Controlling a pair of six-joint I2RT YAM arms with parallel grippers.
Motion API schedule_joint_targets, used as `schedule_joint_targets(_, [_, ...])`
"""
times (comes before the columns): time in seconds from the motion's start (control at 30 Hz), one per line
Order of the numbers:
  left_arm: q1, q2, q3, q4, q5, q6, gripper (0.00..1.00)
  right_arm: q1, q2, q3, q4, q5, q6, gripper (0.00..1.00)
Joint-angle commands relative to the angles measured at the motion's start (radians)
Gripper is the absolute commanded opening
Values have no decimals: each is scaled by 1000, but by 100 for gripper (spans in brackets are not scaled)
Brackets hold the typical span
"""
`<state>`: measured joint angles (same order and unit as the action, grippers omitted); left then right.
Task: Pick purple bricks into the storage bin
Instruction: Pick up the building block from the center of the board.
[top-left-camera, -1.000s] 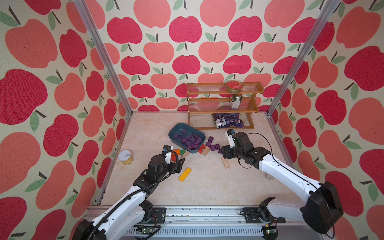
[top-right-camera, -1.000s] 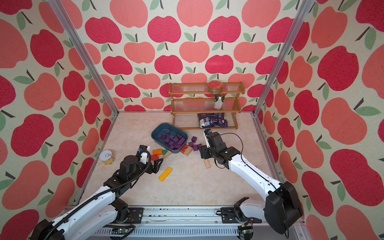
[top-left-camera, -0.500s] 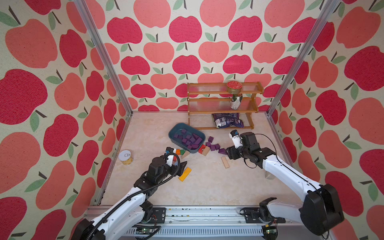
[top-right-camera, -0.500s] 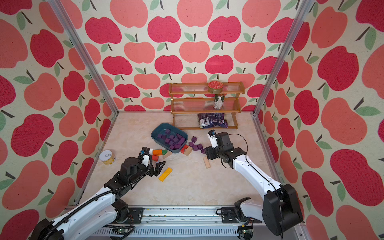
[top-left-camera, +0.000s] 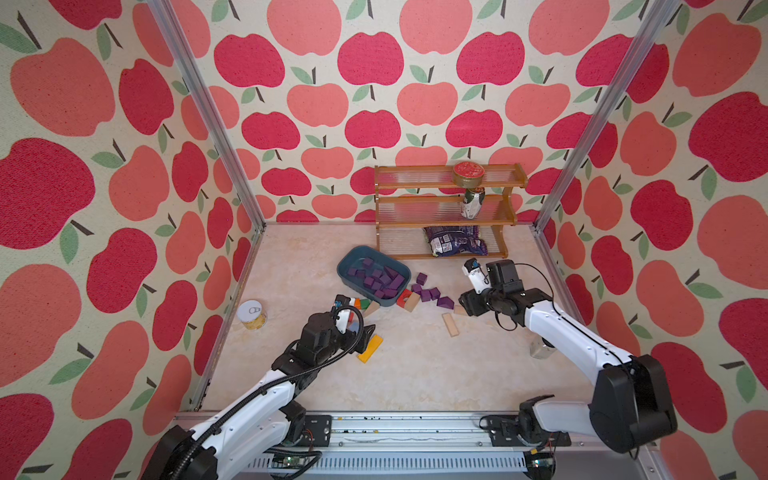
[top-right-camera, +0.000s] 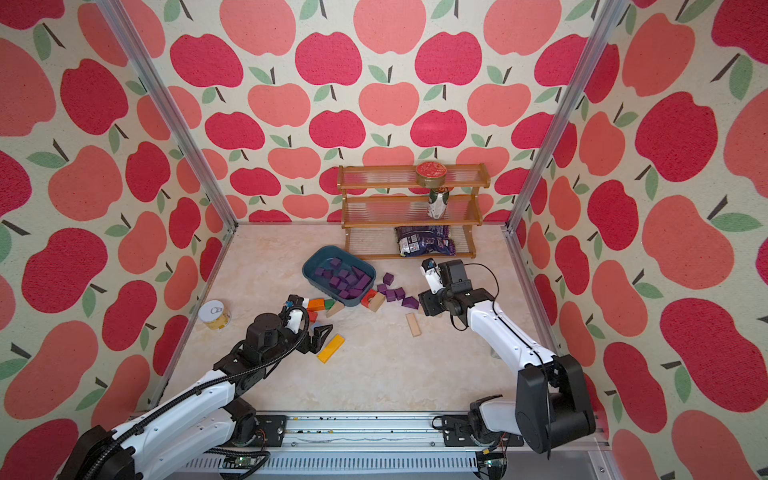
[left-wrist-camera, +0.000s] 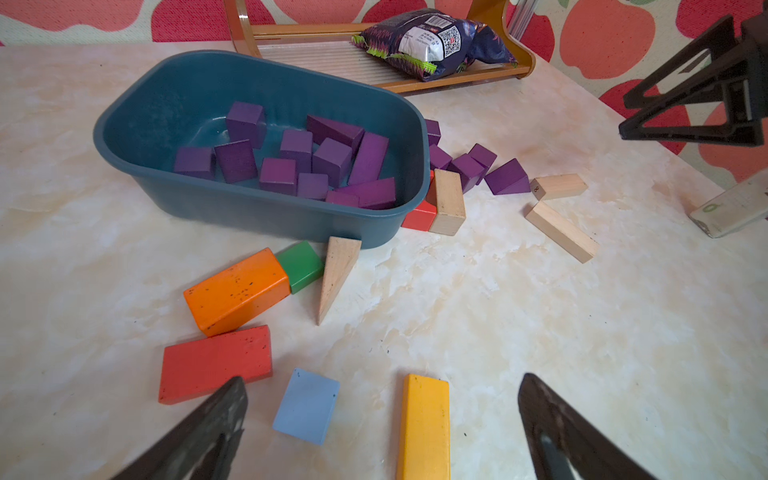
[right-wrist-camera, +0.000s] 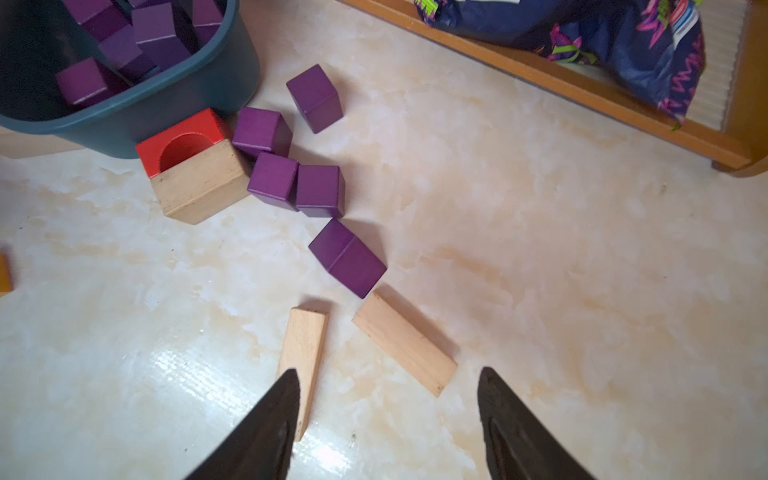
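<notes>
Right wrist view: looking down on five loose purple bricks (right-wrist-camera: 274, 178) lying on the table (right-wrist-camera: 498, 249) just outside the storage bin (right-wrist-camera: 199, 87).
Right gripper (right-wrist-camera: 388, 372): hanging low over the table, fingers parted, holding nothing, pointing toward the loose bricks.
Purple wedge (right-wrist-camera: 347, 257): lying nearest the fingers, a little apart from the cubes, one corner just beside a tan block (right-wrist-camera: 405, 343); probably being lined up as the pick.
Approach: moving forward over the tan block and the tan plank (right-wrist-camera: 301, 353), keeping the fingertips off both so as not to drag them into the wedge.
Grip: closing on the two flat end faces rather than the slopes, centring first, squeezing only after seating both pads; likely slipping out otherwise.
Carry: lifting clear of the rim before crossing, releasing over the bare end of the bin, away from the purple bricks heaped at the end nearest the loose ones.
Cube cluster (right-wrist-camera: 320, 191): touching one another beside a red arch block (right-wrist-camera: 183, 141); worth leaving undisturbed, taking from the outside in.
Left gripper (left-wrist-camera: 382, 380): spread wide and empty, hovering by a light-blue block (left-wrist-camera: 306, 405) and a yellow block (left-wrist-camera: 424, 424), well apart from the loose purple bricks; best waiting clear of the bin.
</notes>
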<state>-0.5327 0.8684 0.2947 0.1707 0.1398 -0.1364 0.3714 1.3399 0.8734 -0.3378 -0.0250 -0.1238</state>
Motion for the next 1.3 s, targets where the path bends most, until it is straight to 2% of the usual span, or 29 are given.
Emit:
schedule_joint_targets(0.0, [-5, 17, 41, 6, -9, 11, 99, -15, 65, 28, 66, -31, -120, 69])
schedule_joint_targets(0.23, [-9, 7, 38, -1, -24, 10, 99, -22, 245, 151, 4, -213, -235, 65])
schedule_joint_targets(0.5, [-10, -23, 31, -10, -65, 11, 99, -22, 290, 160, 43, -317, -250, 65])
schedule_joint_targets(0.77, [-10, -12, 30, -6, -80, 10, 99, -22, 343, 213, -24, -293, -272, 62])
schedule_joint_targets(1.13, [-8, 0, 32, -5, -86, 11, 99, -20, 344, 180, -15, -269, -271, 61])
schedule_joint_targets(1.27, [-9, 1, 33, -5, -86, 9, 99, -19, 374, 189, -15, -234, -242, 58])
